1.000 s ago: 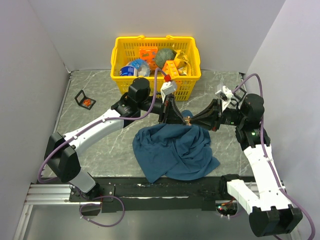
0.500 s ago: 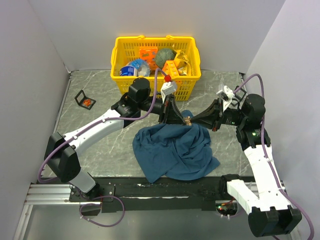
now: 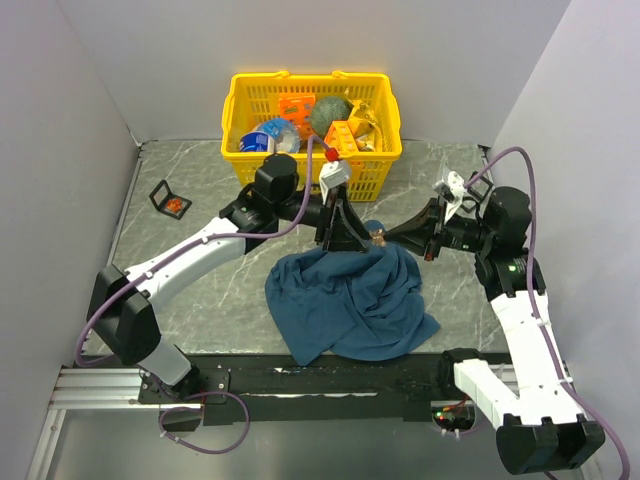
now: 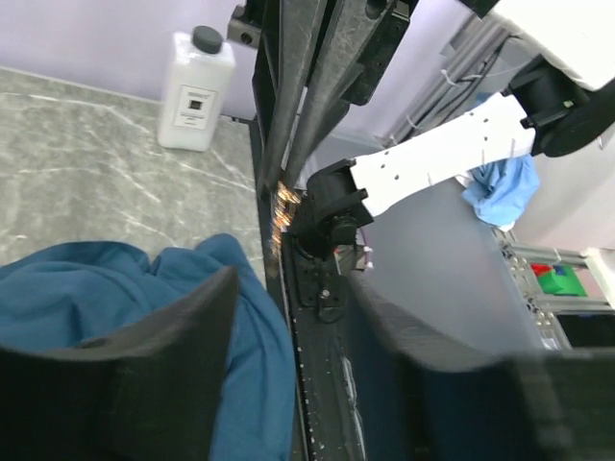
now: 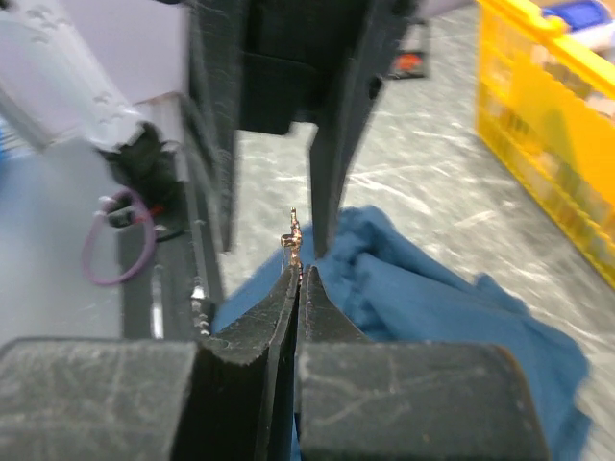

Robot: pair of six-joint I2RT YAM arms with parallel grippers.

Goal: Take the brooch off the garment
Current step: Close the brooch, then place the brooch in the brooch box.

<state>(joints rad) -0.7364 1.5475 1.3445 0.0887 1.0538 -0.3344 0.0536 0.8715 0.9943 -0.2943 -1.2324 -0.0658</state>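
Left fingers (image 4: 144,375): closed together a second ago at the garment's (image 3: 350,300) upper edge, now standing apart. Right fingers (image 5: 259,327): slightly parted earlier, now pressed shut with the brooch (image 5: 293,235) pinched at their tips. Right arm (image 3: 505,215), seen from overhead, has drawn back marginally toward the right wall (image 3: 590,120).

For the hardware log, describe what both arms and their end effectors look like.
The left arm and right arm share white link shells, black joint housings and a looping purple cable each, with a white camera bracket at the wrist. The left end effector and right end effector have long, matte black fingers. A small green light glows on the right arm.
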